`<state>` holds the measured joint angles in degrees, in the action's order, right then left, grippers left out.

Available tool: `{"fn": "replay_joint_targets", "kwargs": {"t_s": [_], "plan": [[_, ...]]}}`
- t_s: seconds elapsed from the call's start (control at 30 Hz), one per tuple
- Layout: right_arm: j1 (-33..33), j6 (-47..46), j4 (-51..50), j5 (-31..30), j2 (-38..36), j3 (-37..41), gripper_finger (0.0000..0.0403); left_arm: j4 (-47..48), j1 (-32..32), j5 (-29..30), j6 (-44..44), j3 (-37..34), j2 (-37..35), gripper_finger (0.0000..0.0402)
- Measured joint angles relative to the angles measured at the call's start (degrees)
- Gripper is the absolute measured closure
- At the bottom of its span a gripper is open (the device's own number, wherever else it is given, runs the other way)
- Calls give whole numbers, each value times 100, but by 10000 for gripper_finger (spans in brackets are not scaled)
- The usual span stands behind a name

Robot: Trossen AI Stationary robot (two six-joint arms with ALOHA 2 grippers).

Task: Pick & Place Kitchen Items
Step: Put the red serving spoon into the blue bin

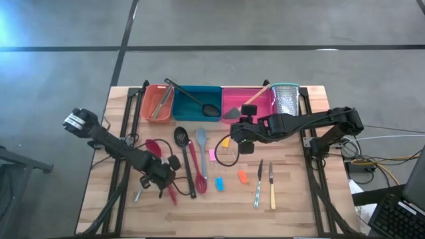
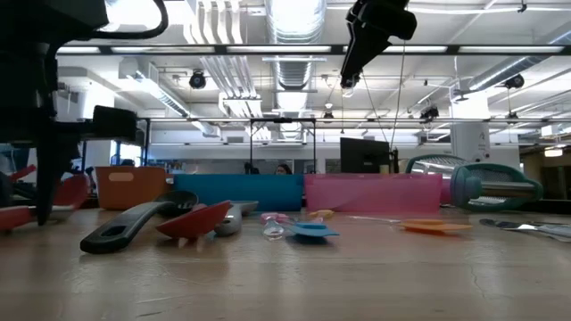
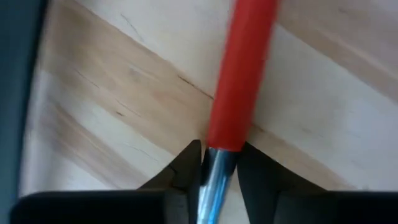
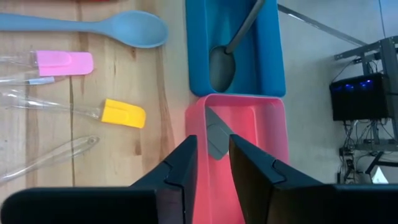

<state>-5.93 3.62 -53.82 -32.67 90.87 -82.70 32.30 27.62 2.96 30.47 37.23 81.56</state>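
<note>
- Your left gripper [image 3: 219, 163] is down at the wooden table [image 1: 292, 212], fingers clamped on the red-handled metal utensil [image 3: 239, 74].
- Your right gripper [image 4: 213, 163] hangs empty, fingers slightly parted, above the pink rectangular tray [image 4: 267, 155] holding a grey spatula [image 4: 216, 135].

Three trays sit at twelve o'clock on a pale striped wood table [image 1: 292, 206]: orange tray [image 1: 157, 101], teal tray [image 1: 197, 103], pink tray [image 1: 247, 102]. A silver grater [image 1: 287, 99] has teal trim. A black ladle [image 1: 191, 99] crosses the teal tray. At six o'clock lie a black spoon [image 1: 184, 159], a grey-blue spoon [image 1: 201, 154], red spatulas [image 1: 159, 159], and small yellow [image 1: 225, 142], pink [image 1: 212, 155], blue [image 1: 219, 184] and orange [image 1: 243, 176] tools. The handle [image 3: 239, 74] in the left wrist view is red, with a silver shaft.
</note>
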Motion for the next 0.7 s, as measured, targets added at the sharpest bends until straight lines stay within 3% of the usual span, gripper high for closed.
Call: {"fn": "replay_joint_targets", "kwargs": {"t_s": [0.47,0.7], "plan": [[-4,2,4,0,0,0,323,-117,-5,297,308,135,13,328],[-4,2,7,0,0,0,314,361,-4,574,306,424,-4,329]]}}
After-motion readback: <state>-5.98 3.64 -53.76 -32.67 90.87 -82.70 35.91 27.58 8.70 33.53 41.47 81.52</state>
